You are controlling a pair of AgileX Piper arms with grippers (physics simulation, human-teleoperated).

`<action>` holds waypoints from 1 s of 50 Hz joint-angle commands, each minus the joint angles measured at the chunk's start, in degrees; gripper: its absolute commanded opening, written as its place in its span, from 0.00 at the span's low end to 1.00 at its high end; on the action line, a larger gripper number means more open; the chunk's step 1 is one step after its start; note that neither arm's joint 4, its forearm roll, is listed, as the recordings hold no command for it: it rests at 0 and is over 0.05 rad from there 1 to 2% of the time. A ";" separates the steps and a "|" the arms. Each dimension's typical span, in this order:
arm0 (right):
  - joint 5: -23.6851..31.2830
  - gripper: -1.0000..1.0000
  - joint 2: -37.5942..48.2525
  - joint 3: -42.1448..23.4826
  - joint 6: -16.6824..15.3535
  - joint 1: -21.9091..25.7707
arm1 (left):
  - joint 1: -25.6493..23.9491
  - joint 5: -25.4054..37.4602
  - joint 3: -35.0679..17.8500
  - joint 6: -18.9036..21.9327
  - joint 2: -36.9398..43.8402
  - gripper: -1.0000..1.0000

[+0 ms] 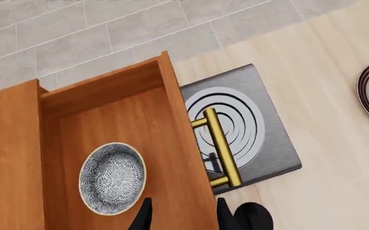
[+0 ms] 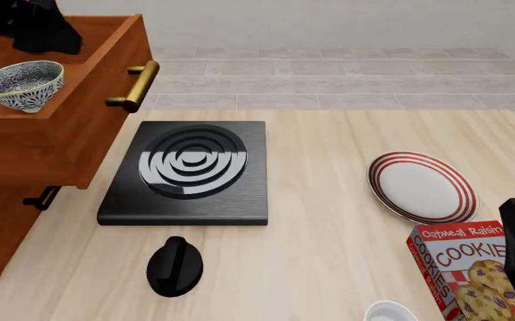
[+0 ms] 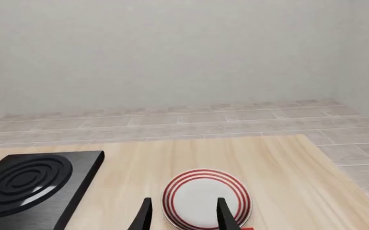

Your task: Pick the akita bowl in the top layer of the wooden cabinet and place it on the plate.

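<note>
Left gripper [image 1: 181, 213], fingers spread and holding nothing, hung above the open top layer [image 1: 117, 120], the one akita bowl [image 1: 112, 178] just beside its fingertips on the drawer floor. Right gripper [image 3: 183, 214], also spread, hovered near the one plate [image 2: 423, 186]. One black stove [image 2: 188, 172] and black knob [image 2: 174, 266] lay between the wooden cabinet [image 2: 12, 164] and plate, the cookie box in front of the plate.

Wooden cabinet [image 2: 52, 144], brass handle [image 2: 135, 85], possibly ceramic plate [image 2: 423, 186]

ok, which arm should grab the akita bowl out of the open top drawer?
Left. Its hand hangs open above the drawer, the akita bowl just beside it. The right hand is across the table, near the plate.
</note>
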 commanded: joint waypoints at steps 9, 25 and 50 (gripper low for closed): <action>0.00 1.00 0.01 -0.12 -0.29 -0.08 | 3.87 4.06 -7.15 2.95 3.04 1.00; -0.12 1.00 0.01 -0.07 -0.01 0.01 | 10.96 4.14 -7.14 10.90 5.73 1.00; -0.23 1.00 0.00 -0.07 0.23 -0.11 | 17.21 9.55 -17.53 17.00 12.58 1.00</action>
